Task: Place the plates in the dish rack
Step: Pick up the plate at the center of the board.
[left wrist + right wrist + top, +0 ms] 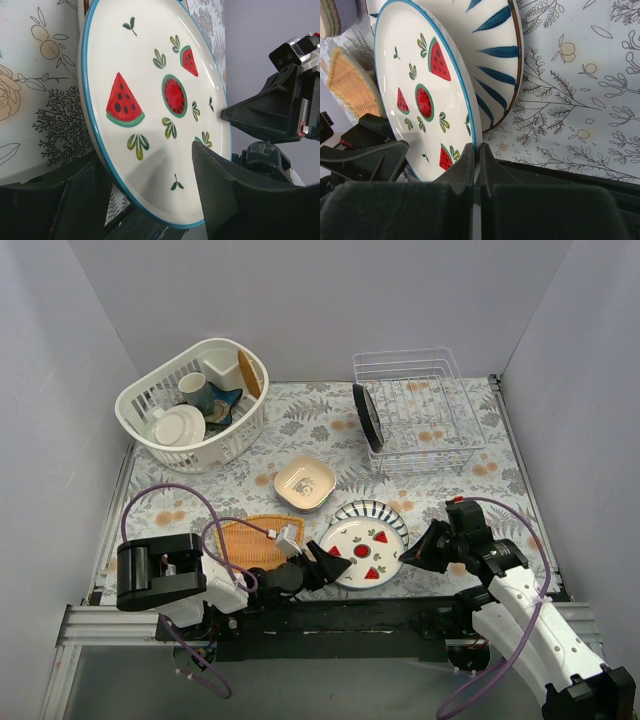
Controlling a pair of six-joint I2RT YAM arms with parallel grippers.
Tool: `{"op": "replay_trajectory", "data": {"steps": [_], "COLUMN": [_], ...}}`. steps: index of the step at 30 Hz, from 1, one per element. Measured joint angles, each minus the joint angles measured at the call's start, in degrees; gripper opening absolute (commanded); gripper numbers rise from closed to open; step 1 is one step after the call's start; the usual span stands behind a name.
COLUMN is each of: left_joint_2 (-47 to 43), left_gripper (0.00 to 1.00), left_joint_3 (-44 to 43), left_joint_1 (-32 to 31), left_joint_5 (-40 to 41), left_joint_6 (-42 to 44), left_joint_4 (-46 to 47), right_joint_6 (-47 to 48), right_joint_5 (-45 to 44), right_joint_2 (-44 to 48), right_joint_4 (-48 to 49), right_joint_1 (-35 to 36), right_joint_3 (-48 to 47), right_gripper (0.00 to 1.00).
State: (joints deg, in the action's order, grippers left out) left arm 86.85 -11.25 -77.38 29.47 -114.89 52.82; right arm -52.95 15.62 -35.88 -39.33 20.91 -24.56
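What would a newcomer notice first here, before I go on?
The watermelon plate at front centre, partly over a blue-striped plate: the left gripper straddles its rim with open jaws, and the shut right gripper sits at the opposite rim. At the back right, a dark plate stands on edge in the wire rack.

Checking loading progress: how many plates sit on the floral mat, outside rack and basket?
3: the cream dish at the centre, the watermelon plate at the near edge, a blue-striped plate under its far side. More may be nested beneath the cream dish.
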Motion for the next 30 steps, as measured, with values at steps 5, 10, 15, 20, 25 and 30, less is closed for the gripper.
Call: {"op": "replay_trajectory", "data": {"steps": [5,10,15,20,25,30], "left_joint_2": [0.5,1.0,0.7,0.6,-0.8,-3.1], "left_gripper": [0.33,0.03,0.0,0.0,0.0,0.0], "left_joint_3": [-0.1,-0.6,-2.2,-3.8,-6.3,-7.6], "left_joint_1": [0.0,0.2,0.4,0.4,0.3,0.6], "left_joint_5": [0.3,1.1,1.5,1.2,0.9,1.9], "left_joint_6": [0.0,-1.8,-2.6,-2.5,-2.1,-2.1], "left_joint_4": [0.0,1.0,1.0,-1.6,-5.6,-6.9], "right_joint_6": [0.4,2.0,3.3,3.9,4.5,6.0], "right_joint_5": [0.1,-0.9,-2.4,-3.4,-3.8,-5.2], "right_joint_2": [1.0,1.8,2.1,2.3,2.3,2.3], "right_joint_4": [-1.9,-4.5,-5.9,-6.4,-7.7,-8.0], "right_joint_1": [-0.1,-0.1,-0.3,-0.3,-0.3,-0.3], "right_joint_3": [0.0,0.3,0.8,0.8,-1.5,-6.6], "right_gripper": [0.01,0.01,0.07,0.34,0.51,0.57]}}
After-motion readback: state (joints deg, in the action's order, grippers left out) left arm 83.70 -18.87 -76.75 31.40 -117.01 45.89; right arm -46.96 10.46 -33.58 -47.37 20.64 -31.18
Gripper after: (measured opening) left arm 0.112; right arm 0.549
